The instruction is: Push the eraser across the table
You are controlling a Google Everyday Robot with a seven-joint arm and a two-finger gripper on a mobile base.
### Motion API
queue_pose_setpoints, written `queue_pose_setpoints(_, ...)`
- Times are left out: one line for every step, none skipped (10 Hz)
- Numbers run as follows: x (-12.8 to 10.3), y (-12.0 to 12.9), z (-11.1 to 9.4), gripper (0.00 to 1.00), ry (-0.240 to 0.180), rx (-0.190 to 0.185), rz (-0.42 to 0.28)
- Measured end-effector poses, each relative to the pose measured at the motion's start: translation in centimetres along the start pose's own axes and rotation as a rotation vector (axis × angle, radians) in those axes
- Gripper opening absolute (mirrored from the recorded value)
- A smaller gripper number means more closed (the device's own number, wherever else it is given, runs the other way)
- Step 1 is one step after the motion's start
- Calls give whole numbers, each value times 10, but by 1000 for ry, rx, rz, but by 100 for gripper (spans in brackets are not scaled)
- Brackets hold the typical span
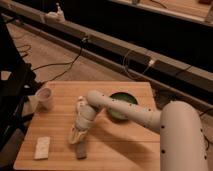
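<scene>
Eraser [81, 150] is a small dark flat block. It lies near the front edge of the table [125, 145], a bit left of the middle. The gripper [76, 136] is just above it on the far side, with its tip right at the block's top end. It looks like it is touching, but I cannot be sure. I also cannot tell how the gripper is set.

The white arm [135, 112] reaches in from the right and bends down to the block. A green bowl [121, 104] sits behind the arm. A white tube [79, 103] lies by the arm's wrist. A cup [45, 98] stands at the left edge. A pale pad [42, 148] lies at the front left corner, apart from the block.

I think the block is light and stiff. It is likely a bit grippy on wood, so it may turn when pushed. A push flat on the middle of one side should keep it straight. A push on a corner could spin it away. It is close to the front edge, so a push that way could knock it off.
</scene>
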Motion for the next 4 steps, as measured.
queue_pose_setpoints(11, 0, -28, 1, 40, 81, 31)
queue_pose_setpoints(20, 2, -46, 4, 61, 137, 65)
queue_pose_setpoints(31, 8, -65, 5, 80, 193, 110)
queue_pose_setpoints(35, 10, -74, 5, 88, 221, 129)
